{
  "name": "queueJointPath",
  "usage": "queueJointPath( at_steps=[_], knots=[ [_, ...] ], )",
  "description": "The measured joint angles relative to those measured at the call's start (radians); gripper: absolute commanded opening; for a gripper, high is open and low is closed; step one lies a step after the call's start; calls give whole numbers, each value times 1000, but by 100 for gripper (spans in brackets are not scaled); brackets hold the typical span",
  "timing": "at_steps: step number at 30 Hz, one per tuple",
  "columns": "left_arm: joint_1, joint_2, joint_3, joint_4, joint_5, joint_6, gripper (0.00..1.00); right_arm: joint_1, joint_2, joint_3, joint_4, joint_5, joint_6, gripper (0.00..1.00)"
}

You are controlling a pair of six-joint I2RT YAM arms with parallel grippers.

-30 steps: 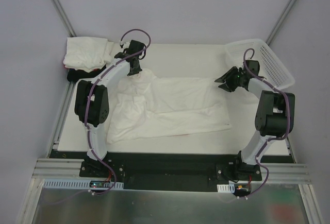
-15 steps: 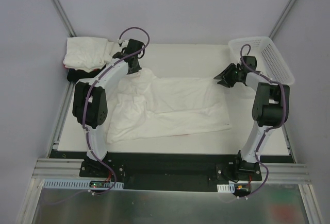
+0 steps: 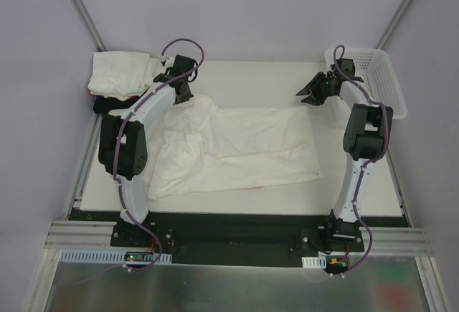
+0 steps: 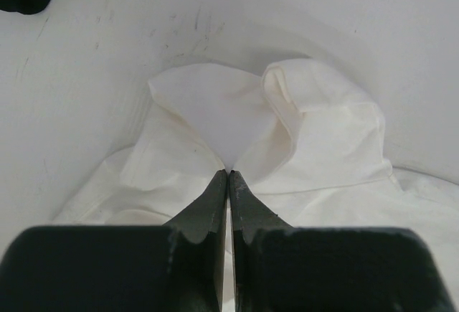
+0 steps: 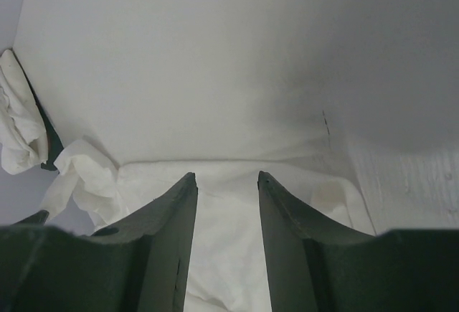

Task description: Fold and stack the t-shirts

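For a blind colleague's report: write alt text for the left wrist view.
The left tool, jaws shut, pinches a bunched corner of a white t-shirt, and the cloth fans out ahead of it. The shirt lies crumpled on a white table.

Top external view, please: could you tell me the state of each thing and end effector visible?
spread t-shirt, lying spread out, rumpled at left.
left end effector, shut on spread t-shirt.
right end effector, open, holding nothing.
shirt pile, stacked, far left corner.
basket, upright, far right.
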Motion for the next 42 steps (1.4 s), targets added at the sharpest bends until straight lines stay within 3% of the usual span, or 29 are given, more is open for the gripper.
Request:
queueJointPath(
  at_steps=[3, 7, 13, 18, 27, 37, 42],
  knots=[
    [4, -2, -12, 9, 0, 0, 0, -1, 53, 112, -66, -36, -39, 43],
    [4, -10, -32, 21, 0, 0, 0, 10, 43, 132, -153, -29, -127, 48],
    [4, -34, -68, 38, 1, 0, 0, 50, 27, 268, -446, 23, -321, 52],
    [4, -54, -91, 53, 3, -2, 0, 61, -23, 238, -512, -40, -385, 52],
    [4, -72, -124, 72, 14, -3, 0, 59, -77, -43, -483, -66, -373, 51],
    [4, -102, -138, 89, 29, -2, 0, -39, -18, 150, -452, -79, -359, 52],
    [4, -103, -139, 90, 27, -2, 0, -59, -31, 104, -350, -103, -328, 51]
  ],
)
